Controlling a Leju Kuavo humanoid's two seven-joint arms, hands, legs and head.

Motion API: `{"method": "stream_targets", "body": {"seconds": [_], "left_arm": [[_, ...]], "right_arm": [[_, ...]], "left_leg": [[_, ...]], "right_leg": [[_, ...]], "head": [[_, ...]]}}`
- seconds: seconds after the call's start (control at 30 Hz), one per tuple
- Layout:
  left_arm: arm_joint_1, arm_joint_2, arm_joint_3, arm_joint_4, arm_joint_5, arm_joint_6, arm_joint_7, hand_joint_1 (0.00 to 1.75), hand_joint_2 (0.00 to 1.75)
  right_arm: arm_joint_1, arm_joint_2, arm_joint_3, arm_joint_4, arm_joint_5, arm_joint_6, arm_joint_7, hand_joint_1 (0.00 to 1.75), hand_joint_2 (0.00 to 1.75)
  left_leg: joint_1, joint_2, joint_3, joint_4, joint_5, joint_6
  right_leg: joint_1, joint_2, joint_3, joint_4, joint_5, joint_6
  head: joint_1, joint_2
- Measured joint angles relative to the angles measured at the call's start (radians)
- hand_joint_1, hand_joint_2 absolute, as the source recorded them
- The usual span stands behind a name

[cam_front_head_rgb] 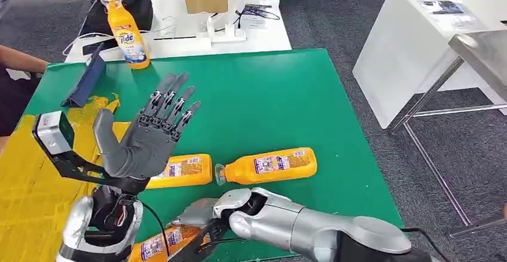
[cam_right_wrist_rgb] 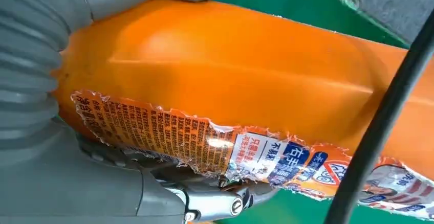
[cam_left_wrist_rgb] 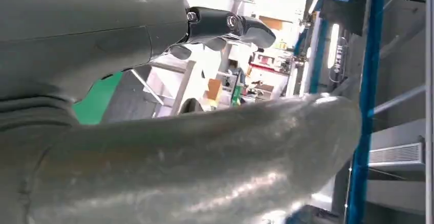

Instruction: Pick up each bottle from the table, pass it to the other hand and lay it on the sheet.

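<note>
fingers (cam_right_wrist_rgb: pixel 204 203) half hidden under gripped bottle (cam_right_wrist_rgb: pixel 245 81)

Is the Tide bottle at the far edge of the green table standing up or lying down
Upright. The Tide bottle stands on its base near the green table's far edge, cap on top, label facing the head camera.
</note>
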Motion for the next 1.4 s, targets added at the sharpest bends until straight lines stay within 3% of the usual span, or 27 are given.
{"method": "stream_targets", "body": {"seconds": [0.1, 0.2, 0.3, 0.33, 0.57, 0.73, 1.07, 1.1, 1.27, 1.4], "left_arm": [[0.003, -0.005, 0.007, 0.004, -0.107, 0.068, -0.045, 0.0, 0.0], [0.03, -0.021, 0.054, -0.031, -0.363, 0.269, -0.137, 0.0, 0.0], [0.084, -0.04, 0.126, -0.132, -0.502, 0.417, -0.186, 0.0, 0.0], [0.11, -0.044, 0.157, -0.168, -0.508, 0.432, -0.215, 0.0, 0.0], [0.228, -0.068, 0.253, -0.251, -0.518, 0.422, -0.289, 0.0, 0.0], [0.253, -0.077, 0.272, -0.266, -0.519, 0.42, -0.294, 0.0, 0.0], [0.265, -0.084, 0.28, -0.275, -0.519, 0.42, -0.294, 0.0, 0.0], [0.267, -0.084, 0.281, -0.277, -0.519, 0.42, -0.294, 0.0, 1.75], [0.276, -0.076, 0.271, -0.276, -0.342, 0.269, -0.161, 0.0, 1.75], [0.29, -0.051, 0.235, -0.247, -0.118, 0.104, -0.025, 0.0, 1.75]], "right_arm": [[0.019, 0.01, -0.052, 0.021, -0.067, -0.073, 0.11, 1.75, 1.75], [0.062, 0.006, -0.159, -0.007, -0.146, -0.213, 0.219, 1.75, 1.75], [0.165, -0.037, -0.276, -0.19, -0.256, -0.347, 0.372, 1.75, 1.75], [0.204, -0.074, -0.312, -0.292, -0.321, -0.398, 0.369, 1.75, 1.75], [0.335, -0.207, -0.409, -0.608, -0.433, -0.518, 0.221, 1.75, 1.75], [0.366, -0.238, -0.422, -0.701, -0.443, -0.529, 0.195, 1.75, 1.75], [0.393, -0.264, -0.43, -0.76, -0.451, -0.546, 0.169, 1.75, 1.75], [0.396, -0.266, -0.431, -0.765, -0.451, -0.549, 0.167, 1.75, 1.75], [0.42, -0.277, -0.448, -0.776, -0.448, -0.567, 0.147, 1.75, 1.75], [0.474, -0.282, -0.478, -0.801, -0.417, -0.563, 0.146, 1.75, 1.75]], "left_leg": [[0.002, 0.0, 0.0, 0.0, 0.001, -0.001], [0.003, -0.002, -0.001, -0.001, 0.003, -0.003], [0.003, -0.002, -0.004, 0.0, 0.004, -0.002], [0.002, -0.003, -0.007, 0.0, 0.005, -0.002], [0.001, -0.003, -0.014, 0.0, 0.005, -0.001], [0.002, -0.003, -0.014, 0.0, 0.005, -0.001], [0.001, -0.003, -0.016, 0.0, 0.006, 0.0], [0.001, -0.003, -0.016, 0.0, 0.006, 0.0], [0.001, -0.003, -0.016, 0.0, 0.006, 0.0], [0.001, -0.003, -0.017, 0.0, 0.005, -0.001]], "right_leg": [[0.002, 0.0, 0.001, 0.0, 0.001, -0.002], [0.004, 0.0, 0.001, 0.0, 0.001, -0.002], [0.003, 0.0, -0.001, 0.0, 0.002, -0.001], [0.002, -0.001, 0.006, 0.0, 0.003, 0.001], [0.001, 0.0, -0.001, 0.0, 0.004, 0.003], [0.001, -0.001, -0.01, 0.0, 0.003, 0.002], [0.001, -0.001, -0.003, 0.0, 0.004, 0.003], [0.001, -0.001, -0.003, 0.0, 0.004, 0.003], [0.001, -0.001, -0.012, 0.0, 0.004, 0.002], [0.001, -0.001, -0.007, 0.0, 0.004, 0.003]], "head": [[0.0, 0.0], [0.0, 0.0], [0.0, 0.0], [0.0, 0.0], [0.001, 0.0], [0.0, 0.0], [0.0, 0.0], [0.0, 0.0], [0.0, 0.0], [0.0, 0.0]]}}
